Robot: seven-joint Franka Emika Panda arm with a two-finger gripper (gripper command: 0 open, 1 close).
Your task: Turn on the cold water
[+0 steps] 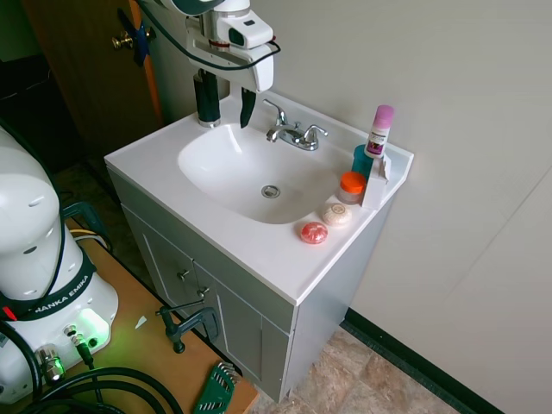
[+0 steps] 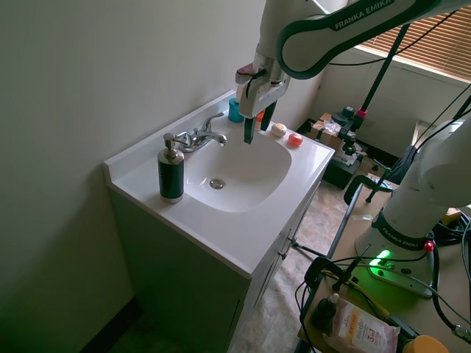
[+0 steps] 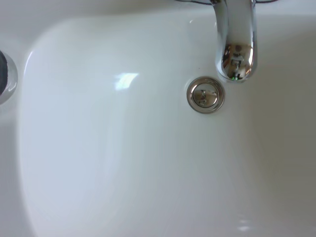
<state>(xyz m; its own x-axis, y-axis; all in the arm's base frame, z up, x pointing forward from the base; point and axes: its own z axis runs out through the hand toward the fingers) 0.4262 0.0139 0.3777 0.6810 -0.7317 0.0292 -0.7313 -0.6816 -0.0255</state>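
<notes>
gripper (image 2: 256,126) fingers apart, holding nothing | above sink basin (image 2: 243,193) | near faucet (image 2: 200,137)

faucet handles (image 3: 232,2): cut off by the wrist view's edge, only the spout shows
soap pump bottle (image 1: 207,99): partly hidden behind the gripper (image 1: 226,108)
pink-capped bottle's label (image 1: 377,138): print too small to read

The glossy white vanity top, the table (image 1: 259,250), has an oval basin sunk in it with a round chrome drain (image 1: 271,191). At its back edge stands a chrome two-handled faucet (image 1: 293,134). Beside the faucet stands a black cylindrical soap pump bottle (image 2: 171,170). At the far end sit a teal cup (image 1: 362,159), an orange-lidded jar (image 1: 351,186), a pink-capped white bottle (image 1: 379,131), a cream round soap (image 1: 336,213) and a red round soap (image 1: 314,232).
</notes>
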